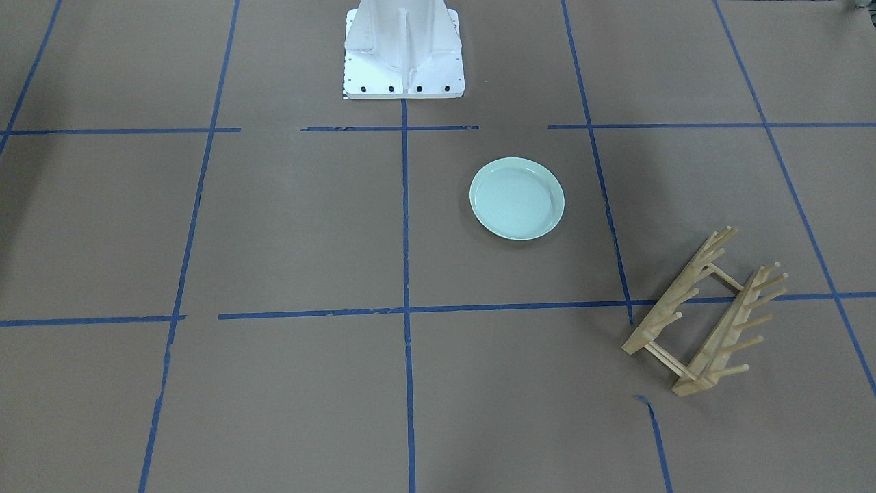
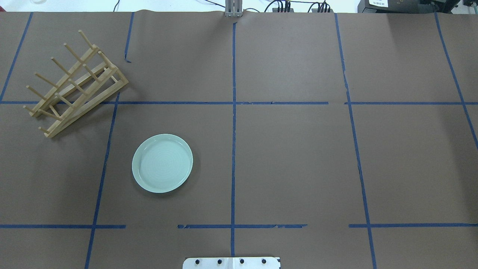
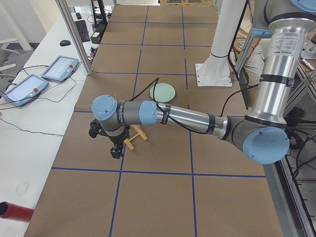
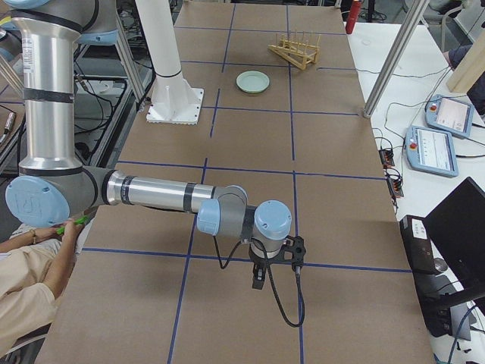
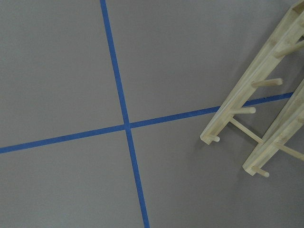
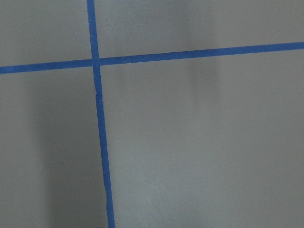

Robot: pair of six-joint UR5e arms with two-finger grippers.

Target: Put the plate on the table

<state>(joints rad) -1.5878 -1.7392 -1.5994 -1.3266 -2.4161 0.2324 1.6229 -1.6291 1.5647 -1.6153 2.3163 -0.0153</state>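
Observation:
The pale mint-green plate (image 1: 517,198) lies flat and upright on the brown paper-covered table (image 1: 294,226), apart from everything. It also shows in the overhead view (image 2: 162,163), on the table (image 2: 298,160) left of the centre line, and small in both side views (image 3: 163,92) (image 4: 252,81). My left gripper (image 3: 116,150) hangs above the table's left end, beside the wooden rack, away from the plate. My right gripper (image 4: 259,280) hangs above the table's right end, far from the plate. I cannot tell whether either is open or shut. Neither wrist view shows fingers.
A light wooden peg rack (image 2: 74,84) stands at the far left, without a plate in it; it also shows in the left wrist view (image 5: 266,118). The white robot pedestal (image 1: 404,48) is at the near edge. Teach pendants (image 3: 49,74) lie on the side bench.

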